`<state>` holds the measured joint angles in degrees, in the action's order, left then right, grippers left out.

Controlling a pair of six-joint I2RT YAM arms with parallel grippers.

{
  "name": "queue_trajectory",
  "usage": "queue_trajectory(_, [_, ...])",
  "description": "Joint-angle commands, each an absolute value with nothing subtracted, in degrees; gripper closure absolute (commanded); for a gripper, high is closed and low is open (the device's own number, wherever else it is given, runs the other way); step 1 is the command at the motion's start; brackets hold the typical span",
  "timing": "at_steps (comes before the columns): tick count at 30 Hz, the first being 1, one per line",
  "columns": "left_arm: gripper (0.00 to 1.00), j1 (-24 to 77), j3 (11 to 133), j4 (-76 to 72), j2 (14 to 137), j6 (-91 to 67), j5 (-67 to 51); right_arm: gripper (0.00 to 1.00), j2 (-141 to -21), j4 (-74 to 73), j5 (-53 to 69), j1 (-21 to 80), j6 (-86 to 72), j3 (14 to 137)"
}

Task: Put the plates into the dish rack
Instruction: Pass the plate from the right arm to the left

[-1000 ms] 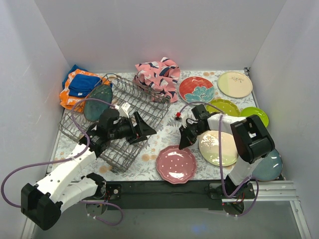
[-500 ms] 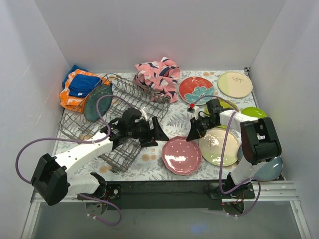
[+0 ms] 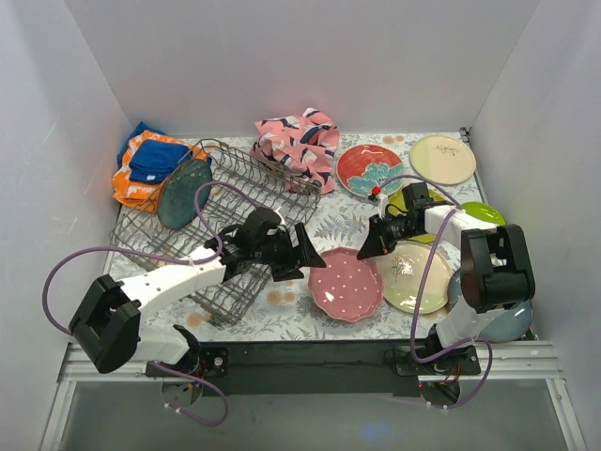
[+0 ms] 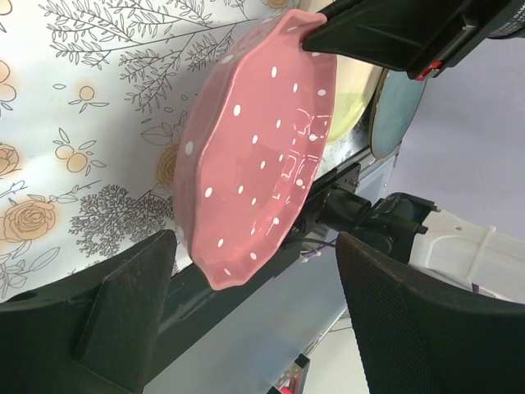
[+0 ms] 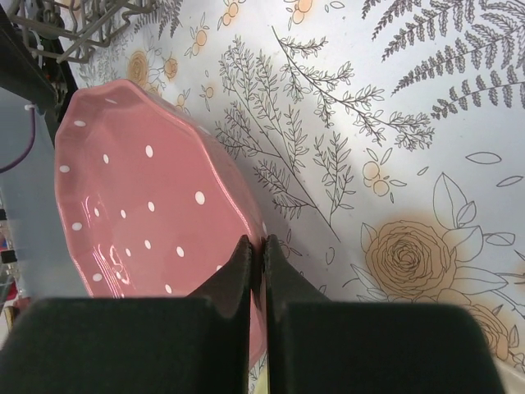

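Fingers [image 5: 236, 275] of the right claw [image 3: 366, 249] are pressed almost together, with the rim of the pink, white-dotted, scalloped ceramic plate [image 3: 346, 284] caught between them. The plate hangs tilted from that pinch, and its far edge dips toward the flower-printed table cover [image 3: 338, 221].

The left claw [image 3: 299, 256] stands spread wide and holds nothing. Its two black fingers [image 4: 123, 304] sit on either side of the plate in the wrist view, and the plate lies just ahead of their tips without touching them. The right claw shows beyond the plate, on its opposite rim.

The large rectangular grey wire dish rack [image 3: 246, 193] lies behind the left claw, under and beside that arm's forearm. It is apart from the pink plate. A dark teal round plate [image 3: 183, 193] stands on edge in the rack, at the end farthest from the left claw.

Beside the right claw and beneath its arm, a cream round plate with a twig motif [image 3: 418, 282] lies flat, just next to the pink one.
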<state>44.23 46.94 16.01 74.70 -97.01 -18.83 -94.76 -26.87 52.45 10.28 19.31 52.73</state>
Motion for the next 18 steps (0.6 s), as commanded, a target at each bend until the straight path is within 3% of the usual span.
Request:
queue_trajectory(1, [0.23,45.35,49.48,14.41,76.02,-99.14,-16.61,0.99,-91.76,-29.88,61.43,8.88,15.03,55.72])
queue_trajectory(18, [0.32,48.25,57.13,17.49,87.53,-99.49,-15.73,0.99,-92.11,-29.88,63.98,5.89,13.36,56.51])
